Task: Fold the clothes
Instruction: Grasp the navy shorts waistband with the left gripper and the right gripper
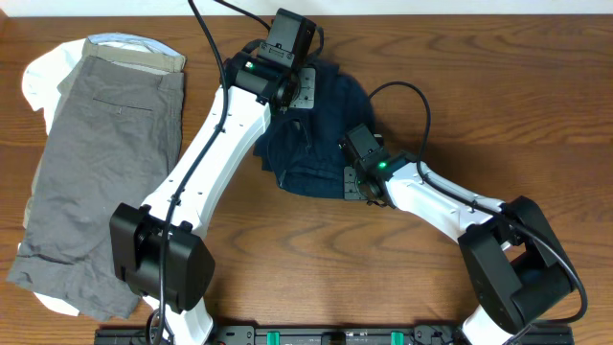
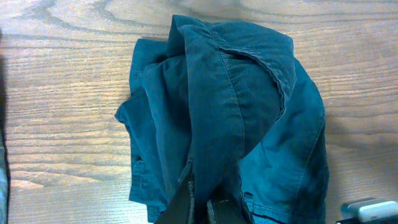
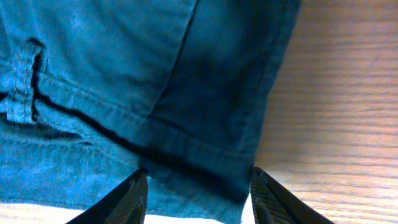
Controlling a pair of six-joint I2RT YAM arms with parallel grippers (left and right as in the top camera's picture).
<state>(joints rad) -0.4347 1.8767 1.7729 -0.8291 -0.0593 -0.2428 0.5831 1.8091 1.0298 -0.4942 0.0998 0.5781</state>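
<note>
Because shorts point(image 2: 249, 112) lie crumpled at far middle of table point(image 2: 62, 74), my left fingers point(image 2: 198, 204) clench raised fold to hold it up. Right fingers point(image 3: 199, 186) parted, straddling hem at corner, gripping nothing yet; placed there, I judge, to pinch edge and pull cloth flat.

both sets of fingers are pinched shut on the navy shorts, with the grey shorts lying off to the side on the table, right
Not quite. Only the left fingers are pinched shut on the navy shorts. The right wrist view shows the right fingers standing apart at the shorts' hem, not closed. The grey shorts do lie off to the side on the table.
</note>
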